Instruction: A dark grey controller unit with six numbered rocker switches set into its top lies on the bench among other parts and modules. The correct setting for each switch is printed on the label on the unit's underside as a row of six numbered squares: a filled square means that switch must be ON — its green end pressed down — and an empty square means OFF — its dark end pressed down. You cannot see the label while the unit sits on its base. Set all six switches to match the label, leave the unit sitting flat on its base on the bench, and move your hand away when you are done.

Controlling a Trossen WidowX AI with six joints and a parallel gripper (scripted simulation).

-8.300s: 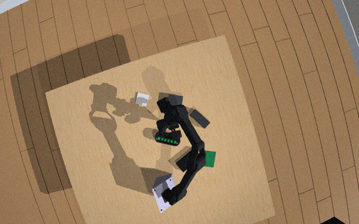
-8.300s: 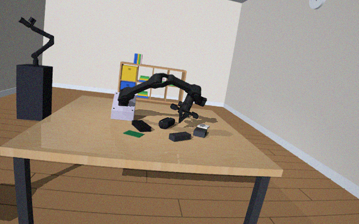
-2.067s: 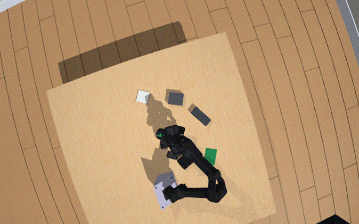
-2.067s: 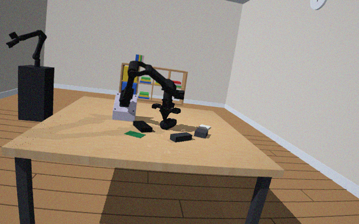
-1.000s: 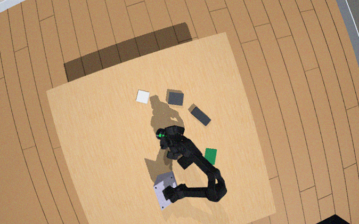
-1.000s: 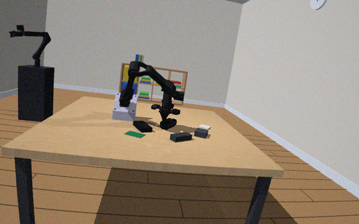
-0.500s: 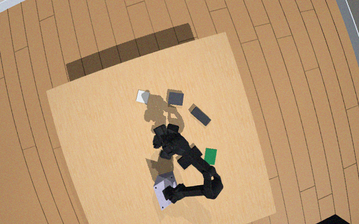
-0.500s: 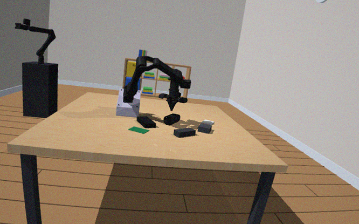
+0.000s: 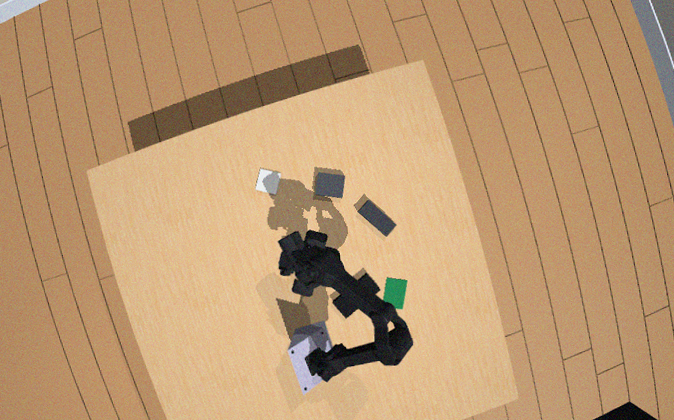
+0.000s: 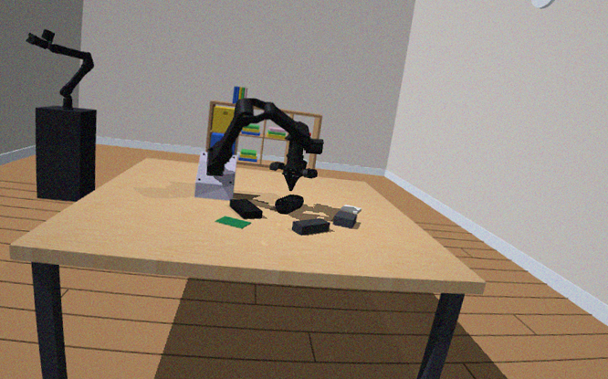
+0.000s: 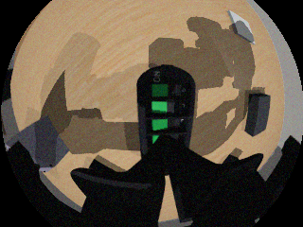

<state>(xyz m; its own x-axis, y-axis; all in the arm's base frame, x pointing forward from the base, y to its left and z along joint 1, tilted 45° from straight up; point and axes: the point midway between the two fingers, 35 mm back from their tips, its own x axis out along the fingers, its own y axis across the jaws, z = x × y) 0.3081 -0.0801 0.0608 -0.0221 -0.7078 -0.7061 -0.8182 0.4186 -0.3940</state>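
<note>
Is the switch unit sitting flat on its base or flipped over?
On its base: the unit shows its green switches facing up in the wrist view.

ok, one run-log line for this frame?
pincer: shut, empty, above controller unit | unit: flat on table | switches: several green visible in wrist view | arm: over unit

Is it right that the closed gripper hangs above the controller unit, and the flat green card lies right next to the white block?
Not quite. The closed gripper does hang above the controller unit, but the top view shows the green card far from the white block, near the arm.
</note>
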